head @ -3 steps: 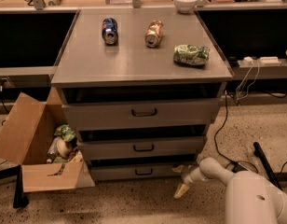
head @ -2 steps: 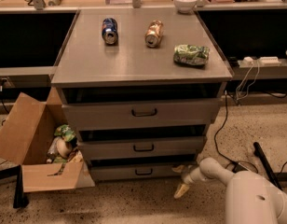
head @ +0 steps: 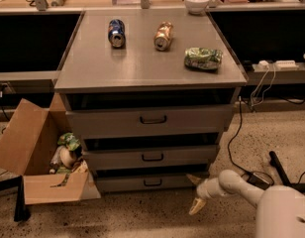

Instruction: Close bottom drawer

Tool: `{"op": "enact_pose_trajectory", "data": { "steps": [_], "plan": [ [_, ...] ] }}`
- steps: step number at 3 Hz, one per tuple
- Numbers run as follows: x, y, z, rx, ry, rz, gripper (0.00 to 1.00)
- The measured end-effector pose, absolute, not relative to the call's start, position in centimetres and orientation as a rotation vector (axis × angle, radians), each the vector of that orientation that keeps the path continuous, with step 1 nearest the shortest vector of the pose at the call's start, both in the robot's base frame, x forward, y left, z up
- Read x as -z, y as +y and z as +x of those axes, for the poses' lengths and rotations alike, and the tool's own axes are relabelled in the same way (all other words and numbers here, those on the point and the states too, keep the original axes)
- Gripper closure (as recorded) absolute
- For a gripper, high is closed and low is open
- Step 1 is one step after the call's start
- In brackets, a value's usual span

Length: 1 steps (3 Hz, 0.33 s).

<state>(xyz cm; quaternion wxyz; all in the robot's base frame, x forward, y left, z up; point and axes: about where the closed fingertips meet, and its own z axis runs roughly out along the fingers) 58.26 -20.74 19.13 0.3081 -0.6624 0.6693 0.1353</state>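
Note:
The bottom drawer is the lowest of three grey drawers in the cabinet, with a short front panel and a small dark bar handle at its centre. Its front sits a little behind the middle drawer's front. My gripper is low, right at the drawer's right end, just above the floor. Its two pale fingers are spread apart, one up by the drawer's right corner, one pointing down at the floor, and hold nothing. My white arm reaches in from the lower right.
A cardboard box with trash stands on the floor left of the cabinet. On the cabinet top lie a blue can, a brown can and a green bag. Cables and a black leg lie at right.

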Motion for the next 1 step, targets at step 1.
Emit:
{"op": "enact_pose_trajectory", "data": {
  "steps": [1],
  "plan": [
    [-21.21, -20.8, 55.6, -0.359, 1.74, -1.764, 0.0]
  ]
}}
